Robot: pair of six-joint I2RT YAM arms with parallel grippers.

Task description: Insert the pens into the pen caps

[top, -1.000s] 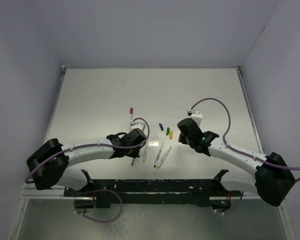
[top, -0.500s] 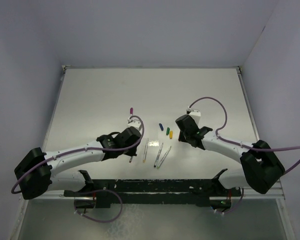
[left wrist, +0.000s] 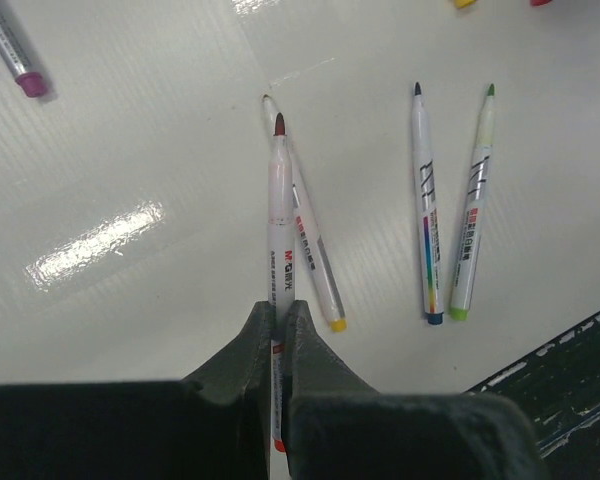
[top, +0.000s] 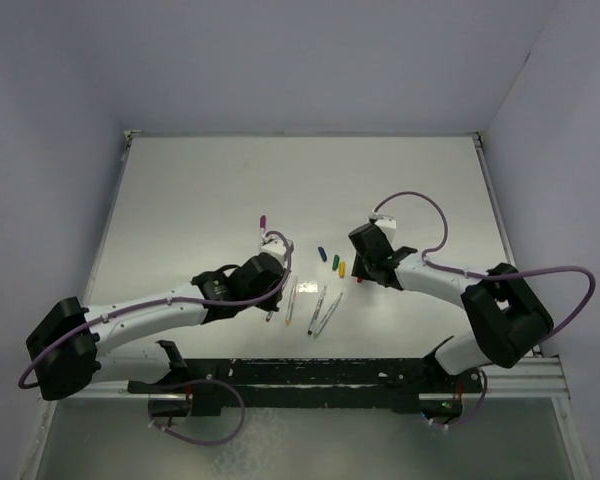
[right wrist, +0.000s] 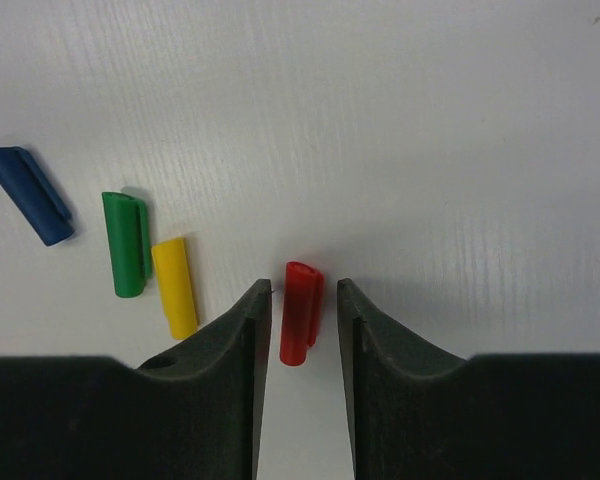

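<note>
The left gripper (left wrist: 277, 312) is clamped on 1 red-tipped pen (left wrist: 279, 200) (its tip free), and the right gripper (right wrist: 303, 292) stands with jaws apart around the red cap (right wrist: 298, 318), which it must next pinch.

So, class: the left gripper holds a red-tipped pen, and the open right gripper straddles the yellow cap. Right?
No. In the right wrist view the open right gripper straddles the red cap, not the yellow cap. The left gripper does hold the red-tipped pen.

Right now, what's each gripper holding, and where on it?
Left gripper clamps the red-tipped pen near its tail end. Right gripper holds nothing: open jaws straddle the red cap.
</note>
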